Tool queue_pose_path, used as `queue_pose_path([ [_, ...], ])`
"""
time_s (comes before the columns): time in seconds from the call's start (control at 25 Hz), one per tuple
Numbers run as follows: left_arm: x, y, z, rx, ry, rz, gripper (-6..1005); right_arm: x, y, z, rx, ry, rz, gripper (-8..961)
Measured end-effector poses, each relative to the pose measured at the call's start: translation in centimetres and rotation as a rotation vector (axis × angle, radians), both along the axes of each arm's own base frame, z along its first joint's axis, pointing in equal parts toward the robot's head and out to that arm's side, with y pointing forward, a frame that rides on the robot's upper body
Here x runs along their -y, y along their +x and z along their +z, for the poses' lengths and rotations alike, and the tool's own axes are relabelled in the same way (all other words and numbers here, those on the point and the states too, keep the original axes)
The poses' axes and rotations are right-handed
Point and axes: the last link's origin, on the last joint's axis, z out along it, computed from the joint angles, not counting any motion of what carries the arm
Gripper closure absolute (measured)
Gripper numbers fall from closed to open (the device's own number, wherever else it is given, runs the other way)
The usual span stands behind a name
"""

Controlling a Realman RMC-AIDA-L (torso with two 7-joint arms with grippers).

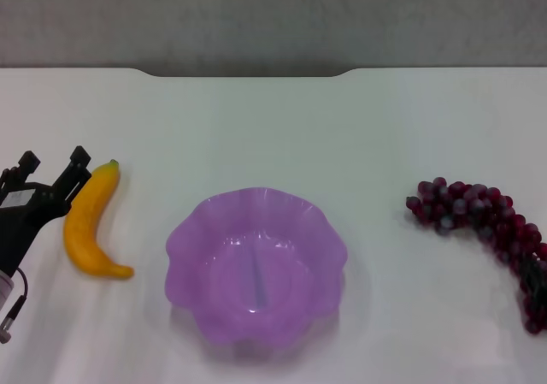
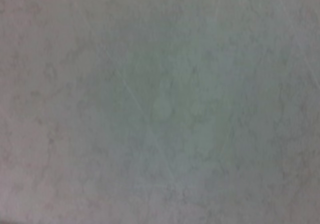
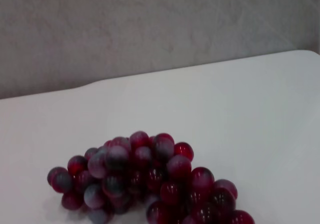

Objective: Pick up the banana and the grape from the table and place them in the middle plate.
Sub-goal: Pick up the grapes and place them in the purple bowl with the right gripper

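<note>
The banana (image 1: 90, 221) lies on the white table (image 1: 273, 127) at the left, stem tip pointing away from me. My left gripper (image 1: 54, 158) is high over the table just left of the banana, open and empty, with one finger (image 1: 79, 156) appearing close to the banana's stem end. The grape bunch (image 1: 483, 217) lies on the table at the right and runs to the right edge; it also shows close up in the right wrist view (image 3: 145, 179). The purple scalloped middle plate (image 1: 184, 247) stands between them, empty. My right gripper is closed on the grapes at the right edge.
The left wrist view shows only bare grey wall (image 2: 160, 104). The table's notched far edge (image 1: 248, 73) meets a grey wall behind.
</note>
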Motion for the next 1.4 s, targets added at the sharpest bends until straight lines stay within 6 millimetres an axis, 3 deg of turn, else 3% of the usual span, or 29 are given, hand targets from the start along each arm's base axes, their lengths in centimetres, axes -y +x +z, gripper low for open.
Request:
queue_pose_path([
  [0.76,0.1,-0.1,0.1,0.001,0.003,0.001,106,-1.4,-1.0,1.2,-0.033,0.085,0.042,630],
  [1.12,0.0,0.0,0.0,0.002,0.003,-0.001,107,-2.2,-2.7,3.4,-0.103,0.239,0.152,640],
  [1.4,0.2,-0.1,0.1,0.000,0.003,0.003,106,-3.8,-5.1,6.4,-0.216,0.355,0.306,648],
])
